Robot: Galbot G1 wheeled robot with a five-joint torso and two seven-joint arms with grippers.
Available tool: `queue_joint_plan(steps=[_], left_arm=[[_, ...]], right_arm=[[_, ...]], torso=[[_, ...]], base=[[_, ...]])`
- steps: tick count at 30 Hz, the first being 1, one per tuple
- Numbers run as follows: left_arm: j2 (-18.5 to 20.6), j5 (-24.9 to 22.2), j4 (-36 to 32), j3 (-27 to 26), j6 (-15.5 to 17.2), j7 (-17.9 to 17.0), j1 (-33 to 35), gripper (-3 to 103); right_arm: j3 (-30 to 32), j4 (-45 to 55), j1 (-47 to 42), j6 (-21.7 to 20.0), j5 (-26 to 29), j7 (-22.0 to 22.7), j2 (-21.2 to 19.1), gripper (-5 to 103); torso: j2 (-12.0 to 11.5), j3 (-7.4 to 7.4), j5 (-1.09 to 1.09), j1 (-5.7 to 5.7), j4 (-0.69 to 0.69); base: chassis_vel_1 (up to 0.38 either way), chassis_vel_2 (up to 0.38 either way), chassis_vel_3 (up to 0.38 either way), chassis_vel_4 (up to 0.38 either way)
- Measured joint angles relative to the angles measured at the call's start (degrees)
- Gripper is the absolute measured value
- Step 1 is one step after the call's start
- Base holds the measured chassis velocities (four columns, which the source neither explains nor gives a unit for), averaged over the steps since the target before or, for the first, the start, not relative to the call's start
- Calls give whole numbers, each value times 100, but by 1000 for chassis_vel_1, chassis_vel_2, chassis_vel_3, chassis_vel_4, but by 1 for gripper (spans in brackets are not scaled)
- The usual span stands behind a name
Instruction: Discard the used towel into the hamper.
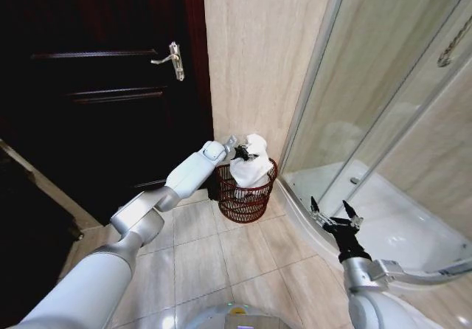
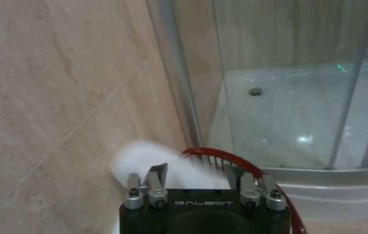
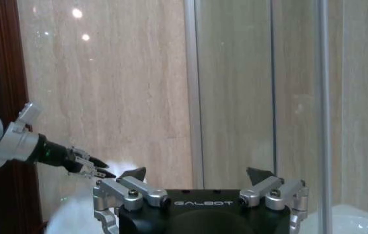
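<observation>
White towel bunched, heaped above hamper rim, over floor tiles at wall corner by shower.
Left gripper at towel top, jaws part open and opening, letting go. Right gripper spread wide, holding nothing, near shower tray edge.

Head camera looks down; both wrist cameras face the shower glass.

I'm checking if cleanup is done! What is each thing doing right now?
Towel: heaped in the basket, sticking up above the rim.
Basket: upright on the floor by the wall.
Left claw: over the basket, at the towel.
Right claw: open, empty, near the shower.
Door: shut.
</observation>
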Motion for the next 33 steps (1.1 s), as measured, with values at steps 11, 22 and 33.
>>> queue_joint_plan(steps=[11,22,33], left_arm=[[-86,31,19,-30,355,116,-69,98],[-27,2,-70,-93,392,208,-10,100],[-6,-4,-40,-112,346,218,23,100]], right_arm=[[82,-29,16,-12,123,-7,0,100],[102,-61,-4,-48,216,-69,0,100],[96,-100,10,-61,306,-110,0,100]], torso=[[0,0,0,0,1],[0,0,-1,0,0],[0,0,-1,0,0]], base=[[0,0,0,0],[0,0,0,0],[0,0,0,0]])
